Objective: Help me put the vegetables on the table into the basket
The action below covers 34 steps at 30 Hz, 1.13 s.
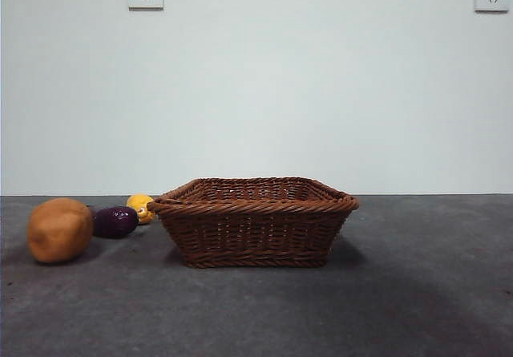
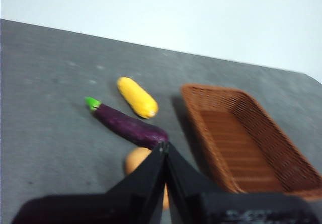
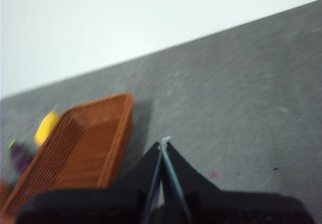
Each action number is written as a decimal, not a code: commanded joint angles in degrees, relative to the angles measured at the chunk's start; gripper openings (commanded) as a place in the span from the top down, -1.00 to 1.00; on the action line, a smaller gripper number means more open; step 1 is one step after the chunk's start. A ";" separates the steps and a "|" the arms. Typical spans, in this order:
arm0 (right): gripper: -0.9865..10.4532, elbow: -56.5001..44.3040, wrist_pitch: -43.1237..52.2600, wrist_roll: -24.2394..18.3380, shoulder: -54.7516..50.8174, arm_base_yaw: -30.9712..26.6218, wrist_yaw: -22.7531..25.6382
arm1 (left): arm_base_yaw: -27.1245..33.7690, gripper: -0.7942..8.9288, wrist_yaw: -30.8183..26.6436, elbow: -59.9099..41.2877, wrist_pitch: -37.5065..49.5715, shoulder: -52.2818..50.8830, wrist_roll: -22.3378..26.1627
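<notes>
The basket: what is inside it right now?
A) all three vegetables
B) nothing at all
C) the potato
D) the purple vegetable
B: the left wrist view shows the basket with a bare woven floor, while the potato, the purple vegetable and the yellow one all lie on the table beside it.

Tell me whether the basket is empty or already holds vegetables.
Empty. The left wrist view shows the basket with bare weave inside; potato, eggplant and yellow vegetable lie on the table.
</notes>
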 commanded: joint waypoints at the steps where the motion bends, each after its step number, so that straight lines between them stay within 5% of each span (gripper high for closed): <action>1: 0.85 7.61 -5.40 -5.49 5.18 0.00 -2.95 | -0.20 0.85 2.40 4.31 -3.43 3.37 3.19; 14: 0.85 32.50 -30.49 -16.94 21.46 0.07 -10.64 | -1.51 0.85 7.98 23.80 -19.78 15.67 11.52; 24: 0.73 35.63 -31.76 -16.90 22.64 0.07 -11.45 | -4.98 0.83 8.59 32.61 -22.73 20.74 12.72; 26: 0.41 35.63 -31.78 -16.79 22.64 0.07 -11.67 | -4.98 0.50 9.81 33.05 -22.77 21.55 12.39; 28: 0.05 35.63 -31.78 -16.72 22.67 0.07 -12.79 | -4.98 -0.49 10.38 33.42 -22.86 22.43 12.24; 29: -0.03 35.65 -31.78 -16.72 22.67 0.07 -13.27 | -5.05 -0.66 10.40 33.64 -23.04 22.84 12.26; 34: -0.07 35.71 -31.80 -16.70 23.30 0.07 -13.79 | -5.07 -0.65 11.43 33.83 -22.99 24.50 12.26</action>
